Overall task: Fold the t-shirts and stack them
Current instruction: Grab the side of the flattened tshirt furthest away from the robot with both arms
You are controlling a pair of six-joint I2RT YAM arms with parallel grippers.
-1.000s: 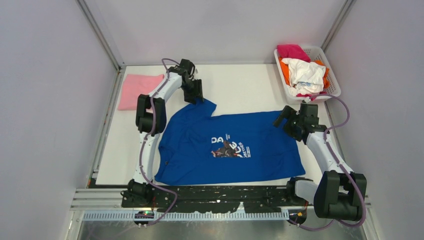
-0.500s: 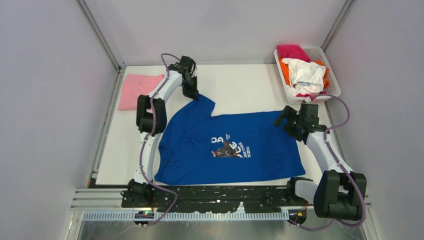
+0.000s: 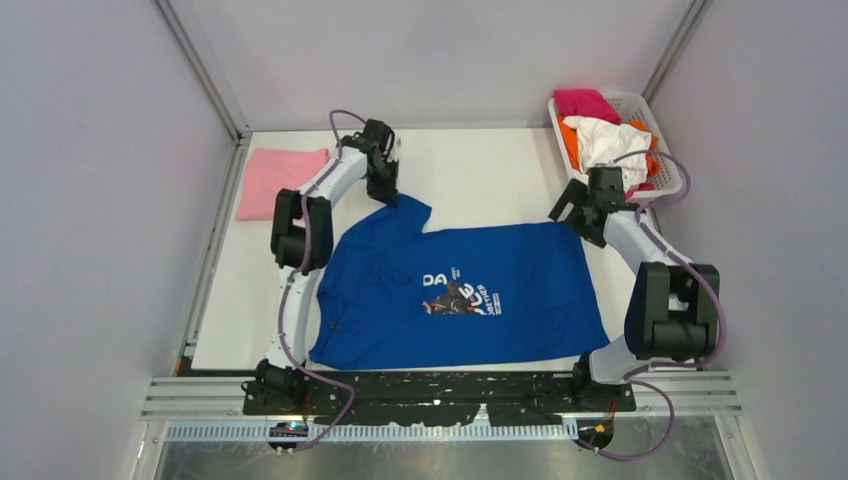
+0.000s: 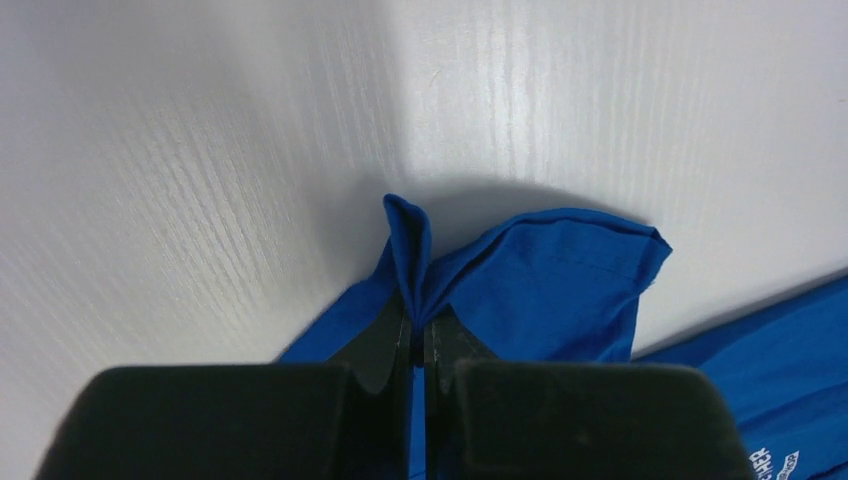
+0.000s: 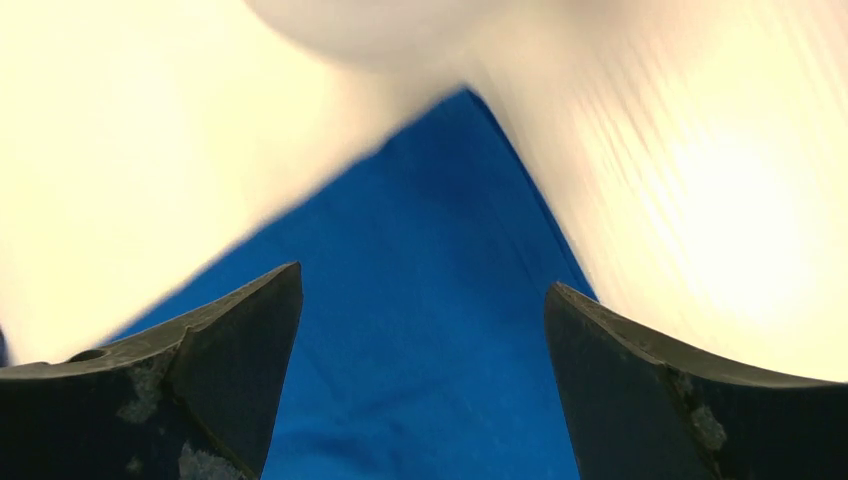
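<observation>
The royal-blue t-shirt [image 3: 455, 295] lies spread on the white table with its chest print up. My left gripper [image 3: 389, 196] is shut on the far left sleeve tip, which is pinched into a ridge in the left wrist view [image 4: 412, 250]. My right gripper [image 3: 578, 222] is open above the shirt's far right corner, with blue cloth [image 5: 420, 330] between its fingers. A folded light-pink t-shirt [image 3: 278, 181] lies at the far left. Magenta, orange and white shirts [image 3: 612, 140] sit in the basket.
The white slatted basket [image 3: 668, 176] stands at the far right corner, just behind the right arm. Grey walls close in on both sides and at the back. Bare white table [image 3: 480, 175] shows beyond the blue shirt.
My right gripper has moved away from me, from over the shirt's right side to its far right corner near the basket. My left gripper has closed on the sleeve tip.
</observation>
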